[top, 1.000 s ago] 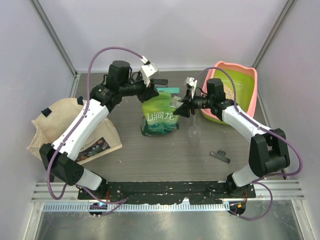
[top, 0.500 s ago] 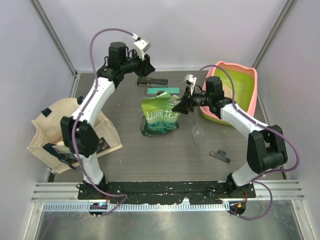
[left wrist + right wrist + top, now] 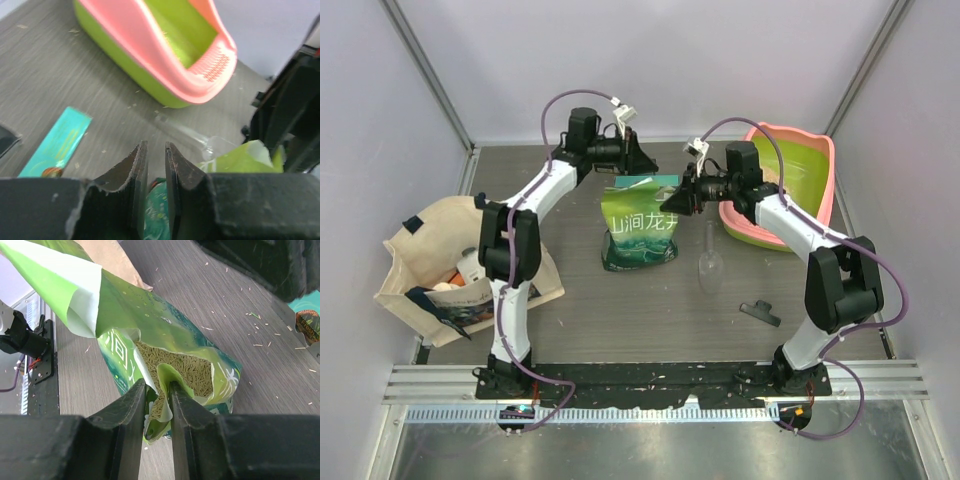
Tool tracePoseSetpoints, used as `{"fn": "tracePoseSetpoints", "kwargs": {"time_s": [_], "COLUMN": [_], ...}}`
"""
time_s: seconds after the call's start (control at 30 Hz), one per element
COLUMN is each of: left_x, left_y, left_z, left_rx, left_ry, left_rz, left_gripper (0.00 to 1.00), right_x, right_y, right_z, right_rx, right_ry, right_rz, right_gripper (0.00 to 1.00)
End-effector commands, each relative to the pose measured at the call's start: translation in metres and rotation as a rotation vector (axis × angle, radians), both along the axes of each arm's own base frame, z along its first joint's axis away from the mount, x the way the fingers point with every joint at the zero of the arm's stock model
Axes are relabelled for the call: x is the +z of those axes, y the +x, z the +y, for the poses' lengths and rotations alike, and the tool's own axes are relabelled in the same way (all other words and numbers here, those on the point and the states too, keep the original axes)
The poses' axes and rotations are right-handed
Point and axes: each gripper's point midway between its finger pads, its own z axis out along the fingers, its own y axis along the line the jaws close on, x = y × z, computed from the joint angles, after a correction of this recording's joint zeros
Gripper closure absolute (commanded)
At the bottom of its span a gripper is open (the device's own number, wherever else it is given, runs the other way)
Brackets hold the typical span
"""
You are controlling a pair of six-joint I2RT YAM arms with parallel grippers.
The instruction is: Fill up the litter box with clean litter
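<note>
The litter box [image 3: 792,131], pink-rimmed with a lime-green basin [image 3: 185,30], sits at the back right. A green printed bag [image 3: 640,235] stands at mid-table with its torn mouth open. It holds the clean litter [image 3: 175,365], pale beige pellets. My right gripper [image 3: 672,200] is at the bag's right rim, and its jaws [image 3: 159,382] pinch a crumpled fold of that rim. My left gripper [image 3: 638,165] hovers behind the bag, toward its back right corner. Its jaws [image 3: 156,145] stand a narrow gap apart, with the bag's print showing low in the gap.
A clear plastic scoop [image 3: 708,265] lies on the table between the bag and the litter box. A black clip [image 3: 760,312] lies front right. The beige tote bag [image 3: 430,250] stands at the left. A teal strip [image 3: 57,145] lies behind the bag.
My left arm swung from high at the back down to the bag's back corner. The right jaws drew closer together on the bag's rim, and the bag's top moved slightly back.
</note>
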Motion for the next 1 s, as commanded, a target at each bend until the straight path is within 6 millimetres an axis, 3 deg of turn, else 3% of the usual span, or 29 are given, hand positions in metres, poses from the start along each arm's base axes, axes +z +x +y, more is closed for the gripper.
{"fn": "tracePoseSetpoints", "kwargs": {"time_s": [0.0, 0.13, 0.53, 0.7, 0.83, 0.97], "left_x": [0.036, 0.033, 0.028, 0.015, 0.01, 0.01], "left_y": [-0.034, -0.046, -0.059, -0.033, -0.027, -0.027], "left_z": [-0.022, -0.027, -0.029, -0.021, -0.018, -0.017], "left_rx": [-0.161, -0.214, -0.239, -0.069, -0.041, -0.038], "left_ry": [-0.132, -0.173, -0.19, -0.155, -0.135, -0.127], "left_rz": [-0.031, 0.043, 0.095, 0.083, 0.072, 0.069], "left_gripper": [0.79, 0.82, 0.9, 0.91, 0.91, 0.91], "right_x": [0.022, 0.021, 0.019, 0.019, 0.018, 0.02], "right_y": [0.011, 0.01, 0.012, 0.011, 0.01, 0.015], "right_z": [0.002, 0.001, -0.001, -0.005, -0.017, -0.03], "right_rx": [-0.012, -0.019, -0.015, -0.015, -0.037, -0.07], "right_ry": [0.004, 0.0, -0.019, -0.034, -0.072, -0.08], "right_rz": [-0.066, -0.058, -0.076, -0.088, -0.098, -0.115], "right_gripper": [0.7, 0.71, 0.72, 0.71, 0.49, 0.39]}}
